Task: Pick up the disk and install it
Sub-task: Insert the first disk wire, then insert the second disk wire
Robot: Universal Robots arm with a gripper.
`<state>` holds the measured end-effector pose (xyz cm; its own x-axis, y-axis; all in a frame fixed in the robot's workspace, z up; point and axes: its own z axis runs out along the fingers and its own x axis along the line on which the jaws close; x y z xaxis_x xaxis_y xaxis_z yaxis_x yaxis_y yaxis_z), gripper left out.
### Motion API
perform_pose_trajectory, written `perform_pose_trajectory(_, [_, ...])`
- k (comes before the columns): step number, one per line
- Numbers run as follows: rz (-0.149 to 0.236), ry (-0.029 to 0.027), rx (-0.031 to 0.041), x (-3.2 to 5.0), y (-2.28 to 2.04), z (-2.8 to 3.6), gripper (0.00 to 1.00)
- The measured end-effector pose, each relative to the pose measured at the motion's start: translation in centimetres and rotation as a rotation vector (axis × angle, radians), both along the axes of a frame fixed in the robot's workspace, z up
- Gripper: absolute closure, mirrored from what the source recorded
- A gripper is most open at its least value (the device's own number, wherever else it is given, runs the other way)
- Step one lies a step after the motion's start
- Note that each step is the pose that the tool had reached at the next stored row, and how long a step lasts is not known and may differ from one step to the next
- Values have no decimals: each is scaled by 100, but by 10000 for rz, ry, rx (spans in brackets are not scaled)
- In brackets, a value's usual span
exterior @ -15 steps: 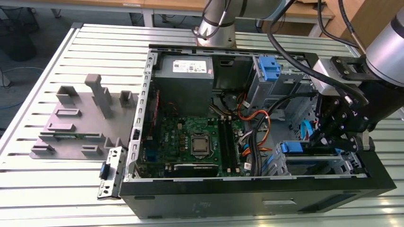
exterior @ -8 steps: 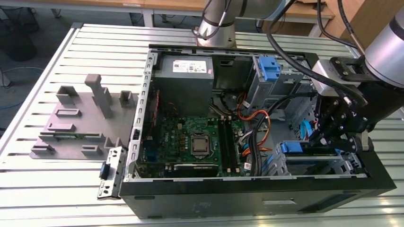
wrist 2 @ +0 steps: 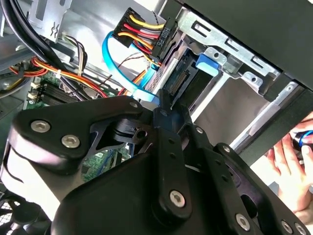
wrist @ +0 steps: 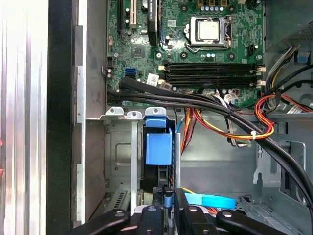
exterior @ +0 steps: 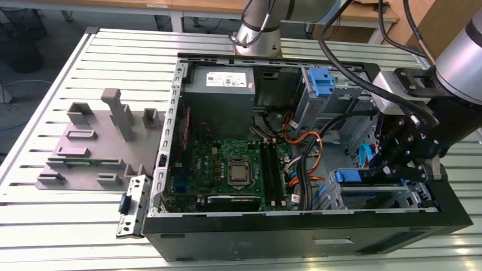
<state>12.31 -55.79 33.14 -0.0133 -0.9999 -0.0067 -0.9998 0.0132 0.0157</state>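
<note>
Gripper (exterior: 399,161) sits inside the open PC case (exterior: 301,237) at its 4 o'clock corner in the exterior view; disk (wrist: 159,147) is seated in the drive cage (wrist: 120,147), blue rail showing; jaws close together just off the disk's connector end; can't tell if they grip anything; case rests on the slatted worktop (exterior: 75,226).

The claw (exterior: 399,164) sits low in the crowded corner of the open computer case (exterior: 249,248), hemmed by the drive cage (exterior: 376,195) and the case wall. Black cables (wrist: 205,103) and orange wire bundles (wrist: 249,132) cross the gap toward the motherboard (exterior: 226,169). The desk (exterior: 83,226) around the grey slotted tray (exterior: 98,141) lies open. A person's hand (wrist 2: 293,166) waits just outside the case.
</note>
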Motion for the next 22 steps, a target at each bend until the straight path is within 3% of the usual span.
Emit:
perform_pose_trajectory(8, [0,0,-3,0,0,212,76])
perform_pose_trajectory(22, [1,0,-2,0,0,229,76])
